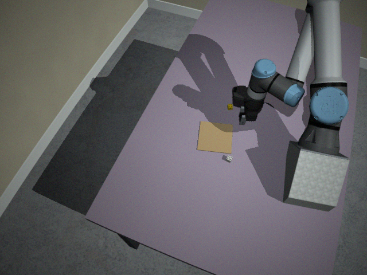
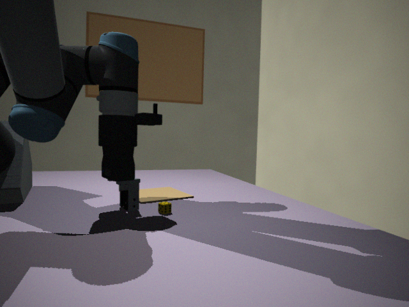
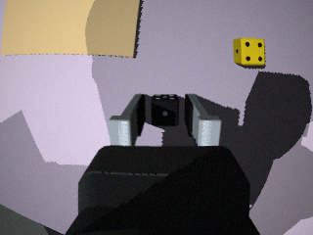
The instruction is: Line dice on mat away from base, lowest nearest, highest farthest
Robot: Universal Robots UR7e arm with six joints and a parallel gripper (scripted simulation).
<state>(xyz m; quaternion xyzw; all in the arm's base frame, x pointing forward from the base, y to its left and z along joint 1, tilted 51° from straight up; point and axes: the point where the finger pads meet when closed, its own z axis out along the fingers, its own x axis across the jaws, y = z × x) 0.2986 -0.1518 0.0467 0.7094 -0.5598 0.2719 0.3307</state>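
Observation:
My gripper (image 1: 242,114) (image 2: 130,210) (image 3: 164,107) is open, its fingers low over the table. The black die (image 3: 164,112) is between the fingers in the wrist view, with a gap on each side; one pale pip shows on its top. The top and exterior views do not show it clearly. The yellow die (image 1: 230,106) (image 2: 164,208) (image 3: 251,52) is on the table beside the gripper, off the mat, four on top. The orange mat (image 1: 213,142) (image 2: 165,194) (image 3: 49,29) lies flat. The white die (image 1: 229,158) is on the table just off the mat's edge; its top seems to show five.
The robot's pale base block (image 1: 318,177) is at the right in the top view. The arm's shadows cross the purple table (image 1: 178,189) (image 2: 231,284), the yellow die and a corner of the mat. The table's long edge lies beyond the mat, on the side away from the base.

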